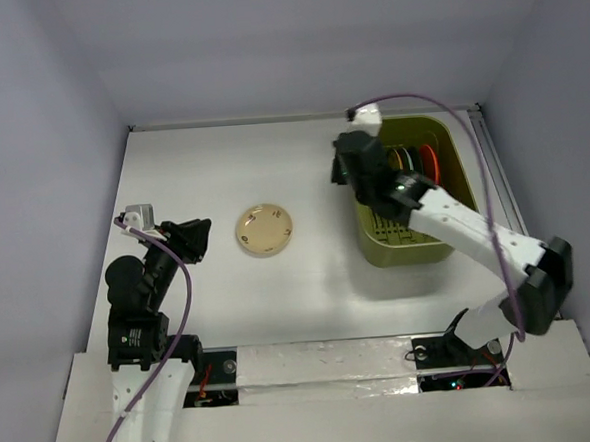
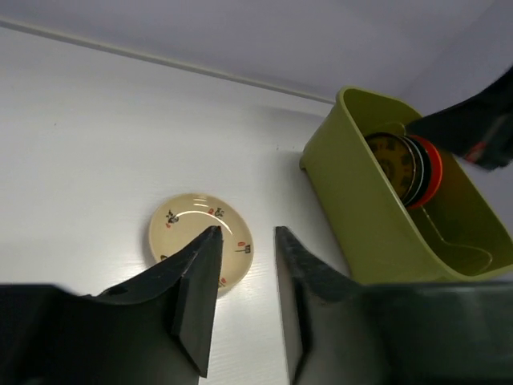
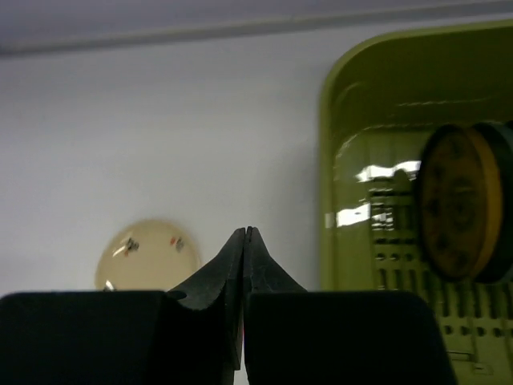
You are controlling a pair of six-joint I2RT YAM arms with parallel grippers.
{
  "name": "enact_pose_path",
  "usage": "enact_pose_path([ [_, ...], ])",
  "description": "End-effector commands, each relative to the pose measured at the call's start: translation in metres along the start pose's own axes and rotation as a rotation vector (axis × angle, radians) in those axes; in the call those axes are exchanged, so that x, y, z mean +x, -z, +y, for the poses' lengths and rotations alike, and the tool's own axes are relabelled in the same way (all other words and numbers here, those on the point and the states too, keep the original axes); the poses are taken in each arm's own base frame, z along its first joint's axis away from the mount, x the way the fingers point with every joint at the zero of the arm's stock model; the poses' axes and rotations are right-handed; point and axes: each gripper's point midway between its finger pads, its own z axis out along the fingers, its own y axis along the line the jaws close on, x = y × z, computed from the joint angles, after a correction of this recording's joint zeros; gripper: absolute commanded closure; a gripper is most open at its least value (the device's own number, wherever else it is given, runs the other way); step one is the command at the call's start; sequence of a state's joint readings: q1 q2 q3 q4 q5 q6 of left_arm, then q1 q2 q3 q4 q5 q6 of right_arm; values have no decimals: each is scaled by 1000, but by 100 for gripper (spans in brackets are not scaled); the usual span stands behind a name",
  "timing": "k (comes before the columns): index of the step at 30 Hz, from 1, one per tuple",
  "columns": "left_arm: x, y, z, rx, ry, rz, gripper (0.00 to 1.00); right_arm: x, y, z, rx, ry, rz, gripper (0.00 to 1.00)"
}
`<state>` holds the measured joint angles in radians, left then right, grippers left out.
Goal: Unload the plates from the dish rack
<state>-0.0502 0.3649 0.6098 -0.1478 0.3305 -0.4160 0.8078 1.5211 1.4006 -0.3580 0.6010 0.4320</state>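
A cream plate lies flat on the table, left of the olive-green dish rack. It also shows in the left wrist view and the right wrist view. Three plates stand on edge in the rack: a yellow one with dark pattern, a teal one behind it, and an orange-red one. My right gripper is shut and empty, hovering over the rack's left rim. My left gripper is open and empty, left of the cream plate.
The table's back wall runs close behind the rack. The right arm's links stretch over the rack's near half. A white strip borders the table's near edge.
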Motion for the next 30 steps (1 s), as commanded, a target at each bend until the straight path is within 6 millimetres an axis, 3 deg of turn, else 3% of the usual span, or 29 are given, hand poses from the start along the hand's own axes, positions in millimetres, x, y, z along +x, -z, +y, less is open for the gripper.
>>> enact_pose_path([
  [1, -12, 1, -8, 32, -19, -49, 77, -14, 3, -75, 172, 16, -20, 100],
  [3, -13, 1, -7, 29, -19, -50, 92, -13, 1, -109, 241, 13, 0, 100],
  [4, -13, 1, -6, 22, -19, -53, 95, -13, 1, -118, 260, 22, 9, 99],
  [6, -11, 1, -7, 28, -18, -48, 95, -10, -1, -134, 304, 38, 34, 93],
  [7, -12, 2, -7, 27, -19, -50, 95, -7, -5, -144, 334, 55, 52, 84],
  [10, -13, 2, -8, 29, -19, -53, 87, -6, -13, -159, 389, 74, 74, 71],
  [18, -13, 3, -10, 36, -21, -54, 75, 15, -36, -179, 505, 147, 161, 66],
  [30, -12, 4, -13, 47, -20, -50, 72, 14, -38, -193, 566, 146, 138, 66],
])
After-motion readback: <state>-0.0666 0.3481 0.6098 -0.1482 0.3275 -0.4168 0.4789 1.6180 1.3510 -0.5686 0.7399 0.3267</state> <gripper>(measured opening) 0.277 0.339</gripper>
